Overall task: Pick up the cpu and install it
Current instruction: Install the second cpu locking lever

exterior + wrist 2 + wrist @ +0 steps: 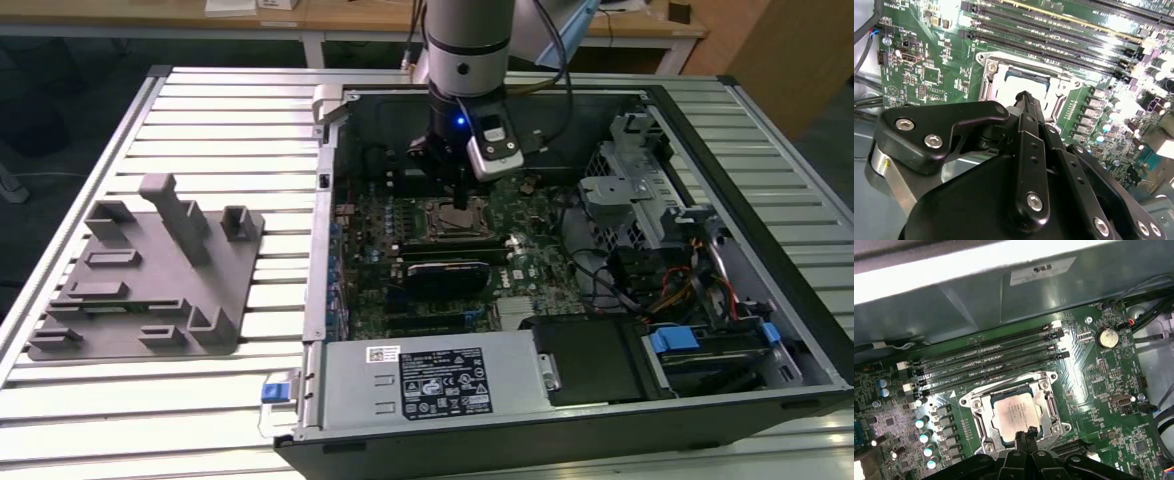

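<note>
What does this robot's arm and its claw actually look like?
The arm is a smooth silver-grey cylinder with black cables trailing beside it and a small blue light at its wrist. The gripper is matte black metal: flat linked bars fastened with shiny silver screws, narrowing to slim fingers.

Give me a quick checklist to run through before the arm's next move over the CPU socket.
1. cpu lies inside the socket frame: ok.
2. cpu sits square and flat in the frame: looks ok, full seating cannot tell.
3. Gripper is over the socket's edge, tips at the cpu: ok.
4. Fingers released from the cpu: ok.
5. Memory slots beside the socket are apart from the gripper: ok.
</note>
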{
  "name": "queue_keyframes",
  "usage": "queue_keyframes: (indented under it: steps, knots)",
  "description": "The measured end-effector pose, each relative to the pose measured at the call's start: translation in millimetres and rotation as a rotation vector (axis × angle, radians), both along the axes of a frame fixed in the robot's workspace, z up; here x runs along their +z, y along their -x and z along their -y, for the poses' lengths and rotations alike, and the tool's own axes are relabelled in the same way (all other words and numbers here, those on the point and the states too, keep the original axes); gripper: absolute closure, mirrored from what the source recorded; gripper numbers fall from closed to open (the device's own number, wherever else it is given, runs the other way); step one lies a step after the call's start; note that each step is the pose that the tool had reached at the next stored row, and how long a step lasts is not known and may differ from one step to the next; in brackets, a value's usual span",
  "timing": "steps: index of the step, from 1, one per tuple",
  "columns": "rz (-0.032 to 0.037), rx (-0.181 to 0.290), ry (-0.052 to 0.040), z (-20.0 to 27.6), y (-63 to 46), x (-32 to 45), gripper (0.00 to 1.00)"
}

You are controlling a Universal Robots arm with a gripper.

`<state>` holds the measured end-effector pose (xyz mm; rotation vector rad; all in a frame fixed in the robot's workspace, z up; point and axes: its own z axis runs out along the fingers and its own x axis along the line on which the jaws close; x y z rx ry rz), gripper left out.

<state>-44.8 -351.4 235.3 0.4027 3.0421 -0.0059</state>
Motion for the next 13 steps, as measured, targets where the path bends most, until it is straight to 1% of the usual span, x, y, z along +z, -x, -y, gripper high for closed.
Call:
queue_keyframes:
  steps: [3,10,13]
  knots:
    - [-0.0001,0.000,0.0000,5.0,0.0,0.1,0.89]
    - [0.0000,0.000,-0.0019,18.9,0.0,0.0,0.89]
    - [-0.0001,0.000,-0.0024,22.9,0.0,0.0,0.89]
